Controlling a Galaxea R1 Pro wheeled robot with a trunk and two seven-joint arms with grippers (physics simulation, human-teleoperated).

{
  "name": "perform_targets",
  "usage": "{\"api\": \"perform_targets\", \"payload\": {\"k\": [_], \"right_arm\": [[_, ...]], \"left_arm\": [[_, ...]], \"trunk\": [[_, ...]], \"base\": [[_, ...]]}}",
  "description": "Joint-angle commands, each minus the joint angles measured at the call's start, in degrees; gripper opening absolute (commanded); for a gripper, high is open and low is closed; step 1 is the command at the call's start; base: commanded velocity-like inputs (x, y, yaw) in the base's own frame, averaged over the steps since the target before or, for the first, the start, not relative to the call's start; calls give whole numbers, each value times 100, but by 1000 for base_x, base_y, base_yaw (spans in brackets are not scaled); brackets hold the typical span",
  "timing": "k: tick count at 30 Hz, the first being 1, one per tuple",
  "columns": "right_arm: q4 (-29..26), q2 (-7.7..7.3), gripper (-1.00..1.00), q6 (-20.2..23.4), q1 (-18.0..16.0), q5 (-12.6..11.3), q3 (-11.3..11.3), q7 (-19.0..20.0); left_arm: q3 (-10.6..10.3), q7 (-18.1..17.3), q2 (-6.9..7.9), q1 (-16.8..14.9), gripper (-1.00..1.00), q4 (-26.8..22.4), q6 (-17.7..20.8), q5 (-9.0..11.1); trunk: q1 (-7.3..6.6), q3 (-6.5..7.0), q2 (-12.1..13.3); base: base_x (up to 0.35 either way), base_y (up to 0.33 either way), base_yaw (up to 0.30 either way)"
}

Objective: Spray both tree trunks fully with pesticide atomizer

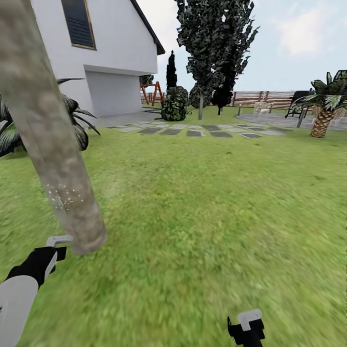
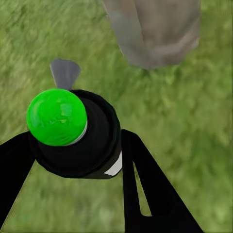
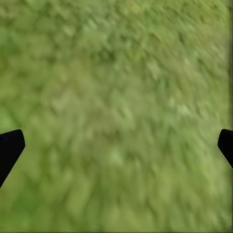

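Left jaws: in the left wrist view the two black fingers [image 2: 141, 189] are closed around the spray bottle [image 2: 80, 141], a dark round body whose top shows bright green here, with a white patch of label at its side and a grey nozzle poking toward the trunk.

Right jaws: in the right wrist view only two black tips [image 3: 8, 148] show at the picture's edges, spread wide with nothing between them but blurry lawn [image 3: 116, 116].

Head view, left: the left gripper [image 1: 58, 243] sits low beside the foot of the tree trunk [image 1: 53, 144], a thick mottled grey-beige column leaning across the picture. A small cluster of white specks [image 1: 65, 197] lies on the bark low down; the rest of the trunk looks bare.

Head view, right: the right gripper [image 1: 246, 327] hangs over open grass, well apart from the trunk.

Head view, far: a white house [image 1: 96, 53], grey paving stones [image 1: 193, 130], a slatted fence [image 1: 260, 99] and a short palm [image 1: 323, 115].

Left wrist view, trunk: the trunk's base [image 2: 155, 34] stands near the nozzle, ahead of it.

Progress: my judgement is that spraying has barely begun on this trunk.

Risk: the nozzle seems aimed toward the lower trunk, and the white specks show spray landing on the bark. So close to the trunk, raising the arm could knock the bottle against it and twist it in the grip.
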Motion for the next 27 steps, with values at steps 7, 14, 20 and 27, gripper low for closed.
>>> {"api": "perform_targets", "payload": {"k": [7,14,20,27], "right_arm": [[2,0,100,6,-3,31,47,-55],[2,0,100,8,-3,31,47,-55],[4,2,100,11,-3,31,47,-55],[9,3,100,9,-3,31,47,-55]], "left_arm": [[25,143,-8,-4,-100,28,-12,21],[25,142,-8,3,-100,37,-22,25],[25,144,-19,4,-100,29,-30,28],[25,144,-35,5,-100,29,-31,28]], "trunk": [[1,-5,-2],[1,-5,-2],[1,-5,-2],[1,-5,-2]], "base": [[208,-215,0],[243,-184,122],[92,-251,274],[176,-232,168]]}}
